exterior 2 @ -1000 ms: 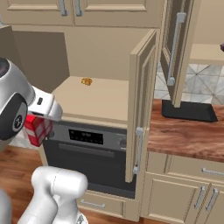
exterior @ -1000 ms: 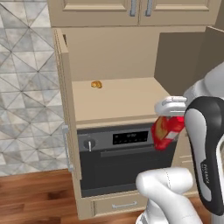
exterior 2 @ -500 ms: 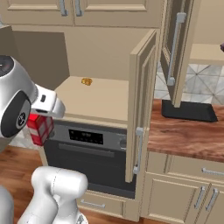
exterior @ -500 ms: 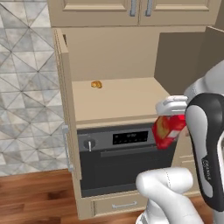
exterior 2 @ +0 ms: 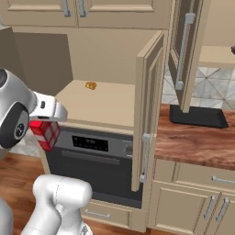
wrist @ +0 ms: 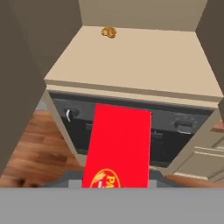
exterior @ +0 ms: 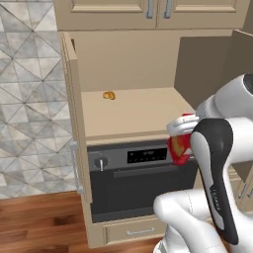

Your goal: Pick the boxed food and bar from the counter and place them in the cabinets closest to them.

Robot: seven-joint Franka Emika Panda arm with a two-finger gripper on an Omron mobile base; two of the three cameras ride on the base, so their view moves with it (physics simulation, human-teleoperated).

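Note:
The boxed food [exterior: 179, 147] is a red box with an orange-yellow picture, and it hangs in the air in front of the oven. My gripper [exterior: 183, 129] is shut on its top. From the other side the boxed food [exterior 2: 45, 133] sits just under the gripper [exterior 2: 46, 123], below the front edge of the open cabinet's tan shelf [exterior 2: 103, 103]. Up close the boxed food [wrist: 118, 146] is between my fingertips. A small dark thing [exterior 2: 232, 49] is cut off at the right edge; I cannot tell whether it is the bar.
A small orange-brown item [exterior: 108, 95] lies at the back of the shelf. A black oven [exterior: 138, 178] sits under it. Both cabinet doors [exterior 2: 146, 110] stand open. To the right is the counter [exterior 2: 197, 144] with a black block [exterior 2: 197, 116] and another open cabinet door [exterior 2: 183, 50].
The arm has carried the box slightly closer to the open cabinet's front. The grip on the box has not changed.

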